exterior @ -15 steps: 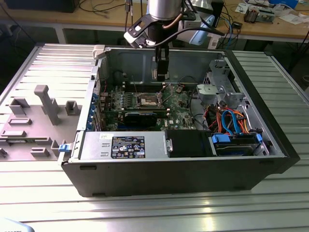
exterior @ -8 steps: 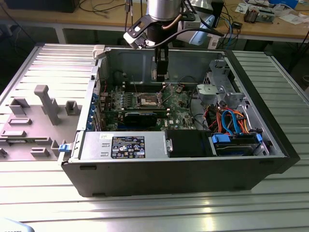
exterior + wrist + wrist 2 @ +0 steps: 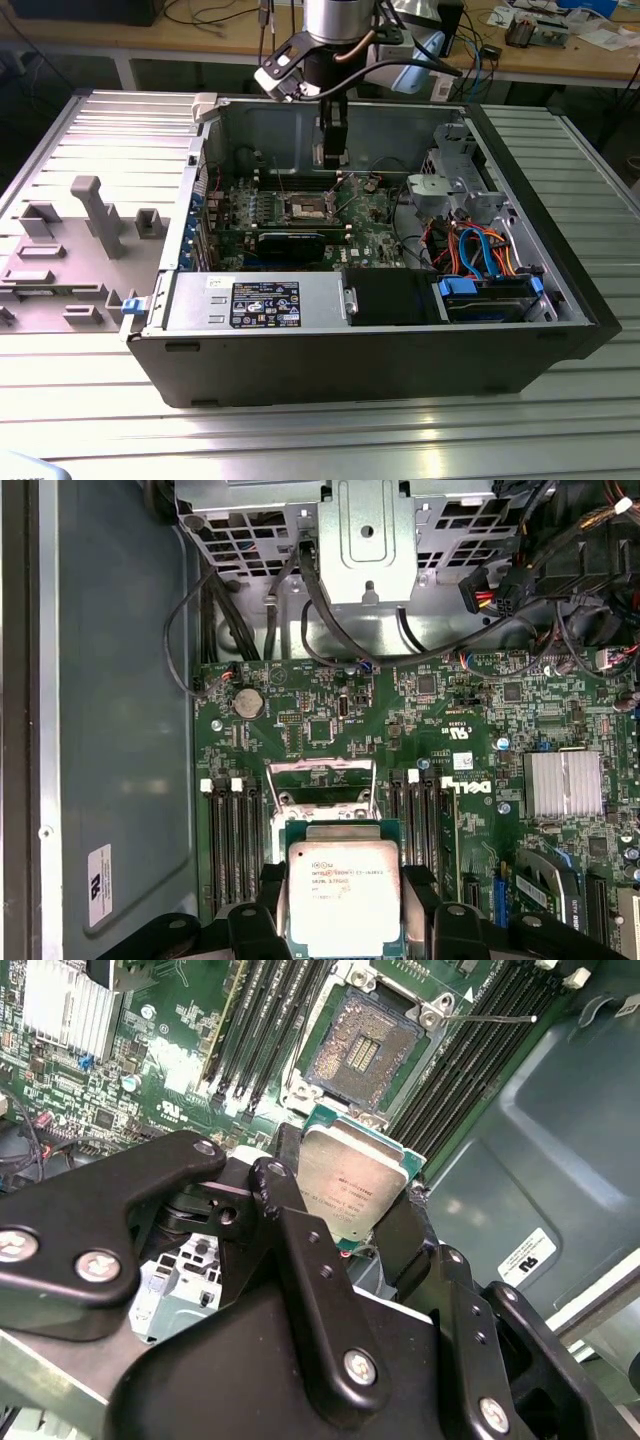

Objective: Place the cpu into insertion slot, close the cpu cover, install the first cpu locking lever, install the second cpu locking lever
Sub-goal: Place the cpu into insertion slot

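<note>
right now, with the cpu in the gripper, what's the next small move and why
Probably shift the cpu sideways until it is squarely over the socket, before lowering. The gripper is shut on the cpu's edges, above the motherboard, and in the second wrist view the socket lies open and bare, beyond the cpu rather than under it.

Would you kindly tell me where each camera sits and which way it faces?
Exterior view: off the arm, looking down into the computer case; gripper shows.
First wrist view: on the wrist, facing the motherboard; fingers hold the cpu.
Second wrist view: on the wrist, facing the open socket; fingers show.
Both wrist views share the cpu.
</note>
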Motion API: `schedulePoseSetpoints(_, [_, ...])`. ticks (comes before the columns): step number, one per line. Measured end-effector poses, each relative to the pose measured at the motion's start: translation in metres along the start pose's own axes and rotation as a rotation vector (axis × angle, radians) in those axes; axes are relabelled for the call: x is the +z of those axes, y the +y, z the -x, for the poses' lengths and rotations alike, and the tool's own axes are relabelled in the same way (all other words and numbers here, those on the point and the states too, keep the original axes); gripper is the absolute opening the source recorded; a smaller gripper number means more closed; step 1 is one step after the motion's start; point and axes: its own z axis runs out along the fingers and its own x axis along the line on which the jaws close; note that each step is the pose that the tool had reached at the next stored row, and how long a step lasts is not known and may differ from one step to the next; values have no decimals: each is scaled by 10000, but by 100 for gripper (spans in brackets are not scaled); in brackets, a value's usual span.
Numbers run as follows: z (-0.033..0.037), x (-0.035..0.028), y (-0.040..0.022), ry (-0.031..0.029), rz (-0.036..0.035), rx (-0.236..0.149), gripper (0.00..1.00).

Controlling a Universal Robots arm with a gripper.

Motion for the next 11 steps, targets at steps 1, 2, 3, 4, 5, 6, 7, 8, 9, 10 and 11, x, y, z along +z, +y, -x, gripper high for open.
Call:
schedulePoseSetpoints(1, [0,2,-3,0,1,0,55])
schedulePoseSetpoints(2, [0,4,-7,1,0,0,55])
schedulePoseSetpoints(3, [1,5,-11,0,0,1,55])
schedulePoseSetpoints(4, [1,6,-13,0,0,0,55])
schedulePoseSetpoints(5, [1,8,-16,0,0,0,55])
schedulePoseSetpoints(6, [1,9,-18,0,0,-1,55])
schedulePoseSetpoints(7, [1,10,-20,0,0,0,55])
schedulePoseSetpoints(8, [1,11,-23,0,0,0,55])
schedulePoseSetpoints(9, [1,11,-27,0,0,0,55])
schedulePoseSetpoints(10, [1,12,-30,0,0,0,55])
schedulePoseSetpoints(11, [2,13,-34,-1,0,1,55])
